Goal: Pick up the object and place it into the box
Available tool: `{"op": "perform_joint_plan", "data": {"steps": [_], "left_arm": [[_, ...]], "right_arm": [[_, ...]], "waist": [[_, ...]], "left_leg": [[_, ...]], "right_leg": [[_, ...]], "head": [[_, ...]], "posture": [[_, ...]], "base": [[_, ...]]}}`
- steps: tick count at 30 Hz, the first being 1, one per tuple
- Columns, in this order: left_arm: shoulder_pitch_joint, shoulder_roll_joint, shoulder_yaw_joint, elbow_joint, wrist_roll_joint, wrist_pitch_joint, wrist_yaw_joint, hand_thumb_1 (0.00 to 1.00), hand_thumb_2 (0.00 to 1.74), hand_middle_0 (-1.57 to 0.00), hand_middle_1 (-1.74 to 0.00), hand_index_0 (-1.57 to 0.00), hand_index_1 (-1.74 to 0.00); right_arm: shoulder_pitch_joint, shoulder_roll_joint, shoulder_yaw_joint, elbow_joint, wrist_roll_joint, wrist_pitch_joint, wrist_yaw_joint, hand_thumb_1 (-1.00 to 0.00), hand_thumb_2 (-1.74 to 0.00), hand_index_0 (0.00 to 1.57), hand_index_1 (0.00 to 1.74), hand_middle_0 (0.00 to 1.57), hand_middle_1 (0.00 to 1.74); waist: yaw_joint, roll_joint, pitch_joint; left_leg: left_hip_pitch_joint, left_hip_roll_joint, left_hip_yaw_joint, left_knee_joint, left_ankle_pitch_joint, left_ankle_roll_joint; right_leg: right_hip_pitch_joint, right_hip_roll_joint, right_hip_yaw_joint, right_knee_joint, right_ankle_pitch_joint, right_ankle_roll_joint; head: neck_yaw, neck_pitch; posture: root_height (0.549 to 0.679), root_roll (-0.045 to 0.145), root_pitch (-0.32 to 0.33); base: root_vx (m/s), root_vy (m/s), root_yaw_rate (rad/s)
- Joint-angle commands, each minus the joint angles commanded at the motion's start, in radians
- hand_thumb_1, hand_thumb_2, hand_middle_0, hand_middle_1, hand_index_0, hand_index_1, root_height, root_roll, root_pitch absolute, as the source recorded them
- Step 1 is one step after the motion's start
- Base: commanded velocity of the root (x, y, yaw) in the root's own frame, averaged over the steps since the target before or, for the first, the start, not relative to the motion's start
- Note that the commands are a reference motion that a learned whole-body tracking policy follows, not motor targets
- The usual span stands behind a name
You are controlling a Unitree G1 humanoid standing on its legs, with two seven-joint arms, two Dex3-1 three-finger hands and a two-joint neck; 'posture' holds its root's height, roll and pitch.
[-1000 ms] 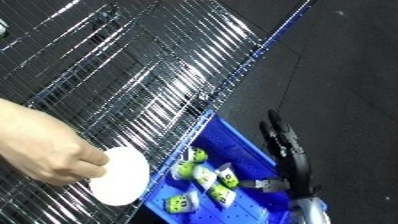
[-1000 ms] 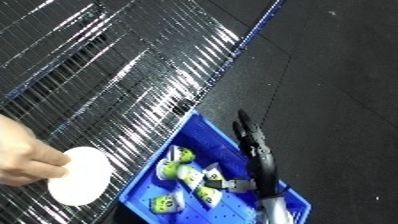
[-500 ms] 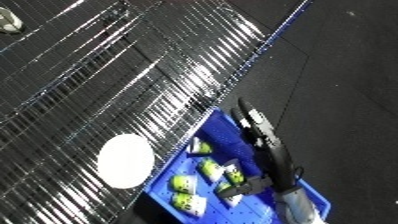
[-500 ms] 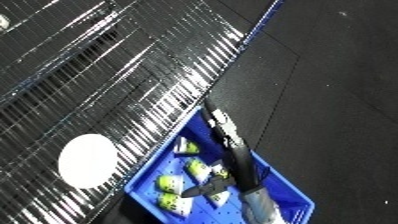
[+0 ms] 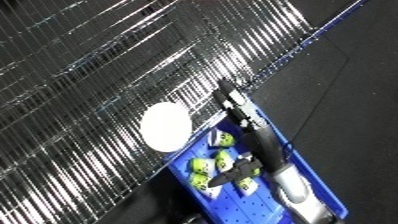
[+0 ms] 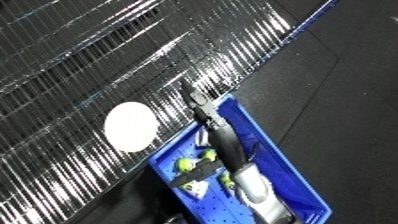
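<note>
The white disc (image 5: pixel 165 126) lies flat on the wire grid shelf (image 5: pixel 107 65), by itself, with nothing touching it, just beside the upper left rim of the blue bin (image 6: pixel 293 187), outside the bin and not in it. It looks round and plain, somewhat oval from this slanted angle, and I cannot tell what sort of object it is beyond that. The bin sits at the shelf's edge, partly on the dark floor (image 5: pixel 355 90) side, and several small yellow-green and white items (image 5: pixel 215 164) are bunched together in its near left part; they are too small to name. The right hand (image 5: pixel 234 102) reaches up along the bin from the lower edge of the view, its black fingers stretched out long and straight, pressed close together, with the tips lying over the bin's upper corner and pointing onto the wire; they hold nothing and stand clear of the disc, a short gap of shelf between them. Behind it the silver and white forearm (image 6: pixel 256 189) runs diagonally above the bin's inside, and a dark thumb (image 5: pixel 233 175) sticks out sideways above the small items. The shelf's metal wires glint brightly in bands across the upper left of the scene. The left hand shows only as a dark bit at the bottom edge, left of the bin
</note>
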Motion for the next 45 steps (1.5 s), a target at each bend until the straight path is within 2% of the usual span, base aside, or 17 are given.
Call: {"op": "perform_joint_plan", "data": {"steps": [5,11,19,27,36,45], "left_arm": [[-0.014,0.009,0.003,0.000,0.017,0.017,0.002,1.00,1.74,-1.57,-1.74,-1.57,-1.74],[-0.025,0.022,0.004,-0.004,0.021,0.031,0.005,1.00,1.74,-1.57,-1.74,-1.57,-1.74],[-0.023,0.030,-0.003,-0.006,0.016,0.047,-0.001,1.00,1.74,-1.57,-1.74,-1.57,-1.74],[-0.016,0.037,-0.008,-0.007,0.009,0.053,0.001,1.00,1.74,-1.57,-1.74,-1.57,-1.74],[-0.012,0.039,-0.020,-0.013,-0.001,0.055,0.001,1.00,1.74,-1.57,-1.74,-1.57,-1.74],[-0.032,0.037,-0.035,-0.003,-0.002,0.060,0.009,1.00,1.74,-1.57,-1.74,-1.57,-1.74]], "right_arm": [[-0.040,0.013,0.023,0.024,0.004,0.021,0.013,0.00,0.00,0.00,0.00,0.00,0.00],[-0.084,0.029,0.046,0.058,-0.002,0.035,0.013,0.00,0.00,0.00,0.00,0.00,0.00],[-0.121,0.034,0.044,0.104,0.015,0.029,-0.017,0.00,0.00,0.00,0.00,0.00,0.00],[-0.149,0.030,0.022,0.115,0.020,0.015,-0.065,0.00,0.00,0.00,0.00,0.00,0.00],[-0.181,0.026,0.030,0.123,0.019,0.015,-0.077,0.00,0.00,0.00,0.00,0.00,0.00],[-0.247,0.034,0.055,0.164,0.040,0.029,-0.067,0.00,0.00,0.00,0.00,0.00,0.00]], "waist": [[0.025,-0.005,0.000],[0.046,-0.005,0.000],[0.060,-0.003,0.000],[0.065,0.002,0.000],[0.072,0.007,0.000],[0.081,0.014,0.000]], "left_leg": [[-0.023,-0.006,-0.015,0.014,0.005,0.0008],[-0.055,-0.010,-0.026,0.039,0.002,0.0047],[-0.089,-0.010,-0.028,0.076,-0.012,0.0100],[-0.123,-0.011,-0.029,0.113,-0.028,0.0145],[-0.156,-0.009,-0.028,0.138,-0.035,0.0161],[-0.179,-0.010,-0.028,0.160,-0.040,0.0161]], "right_leg": [[-0.017,-0.0018,-0.015,0.019,-0.002,0.0015],[-0.046,-0.0002,-0.029,0.057,-0.013,0.0011],[-0.080,-0.0049,-0.040,0.102,-0.027,-0.0026],[-0.116,-0.0046,-0.048,0.142,-0.039,-0.0072],[-0.150,-0.0033,-0.053,0.167,-0.046,-0.0123],[-0.173,-0.0063,-0.058,0.186,-0.048,-0.0149]], "head": [[-0.061,-0.006],[-0.075,0.004],[-0.057,0.015],[-0.049,0.029],[-0.043,0.060],[-0.025,0.090]], "posture": [[0.641,0.061,0.073],[0.636,0.054,0.080],[0.630,0.050,0.088],[0.624,0.049,0.097],[0.620,0.049,0.112],[0.617,0.049,0.117]], "base": [[0.018,-0.034,0.125],[0.029,-0.022,0.116],[0.040,-0.010,0.097],[0.032,-0.008,0.046],[0.009,-0.001,0.022],[0.003,0.001,0.024]]}}
